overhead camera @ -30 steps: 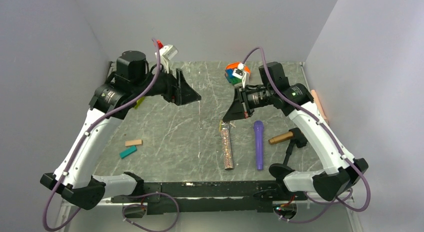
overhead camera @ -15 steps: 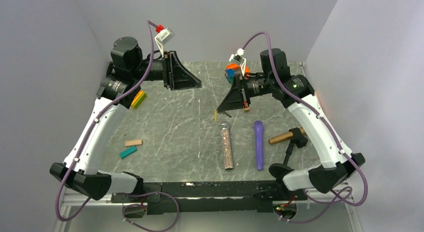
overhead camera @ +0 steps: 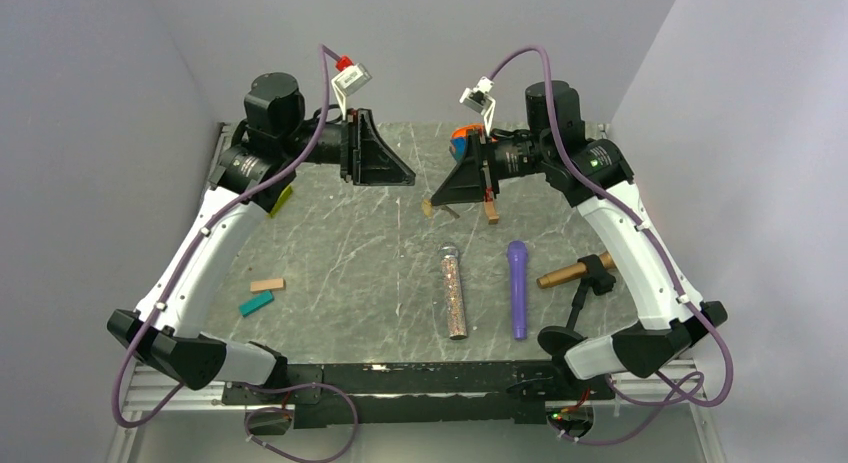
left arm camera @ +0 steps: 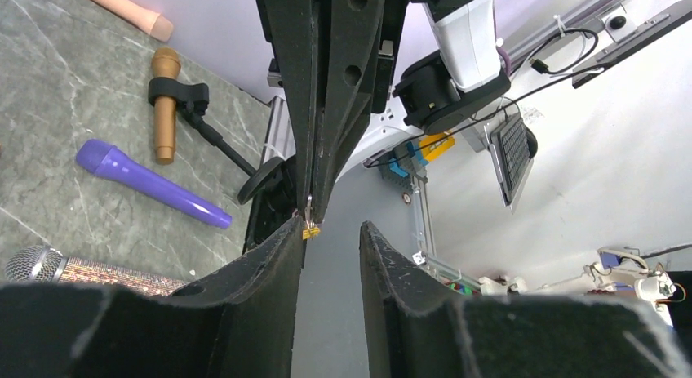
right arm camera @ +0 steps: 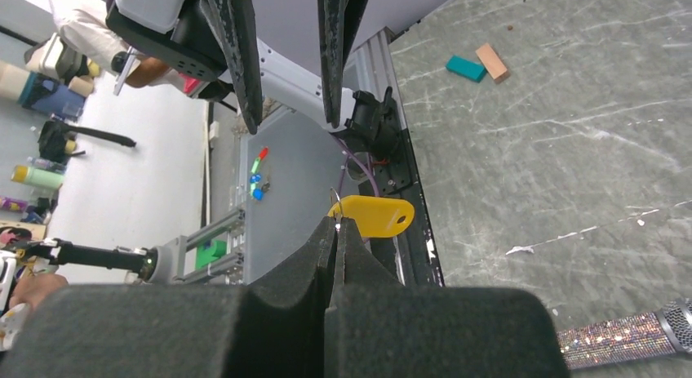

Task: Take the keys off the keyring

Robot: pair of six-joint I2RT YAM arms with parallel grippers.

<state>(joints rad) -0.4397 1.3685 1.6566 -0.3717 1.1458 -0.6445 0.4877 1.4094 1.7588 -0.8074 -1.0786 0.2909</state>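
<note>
My right gripper (right arm camera: 337, 224) is shut on a thin wire keyring (right arm camera: 334, 208). A flat yellow key (right arm camera: 372, 215) hangs from the ring just past the fingertips. In the top view the right gripper (overhead camera: 432, 200) holds the key (overhead camera: 427, 209) in the air above the table's middle back. My left gripper (overhead camera: 408, 176) is open and empty, pointing at the right gripper from the left with a small gap. In the left wrist view its fingers (left arm camera: 330, 229) stand apart, and the key (left arm camera: 310, 232) shows tiny by the left fingertip (left arm camera: 295, 231).
A glitter microphone (overhead camera: 454, 293), a purple microphone (overhead camera: 517, 288) and a brown microphone on a black stand (overhead camera: 570, 274) lie front right. A colourful cube (overhead camera: 460, 141) sits at the back. A wooden block (overhead camera: 267, 284), a teal block (overhead camera: 256, 303) and a yellow-green block (overhead camera: 281, 199) lie left.
My right gripper has risen and moved back from the glitter microphone's head with the key. My left gripper has moved right, closer to the right gripper.
</note>
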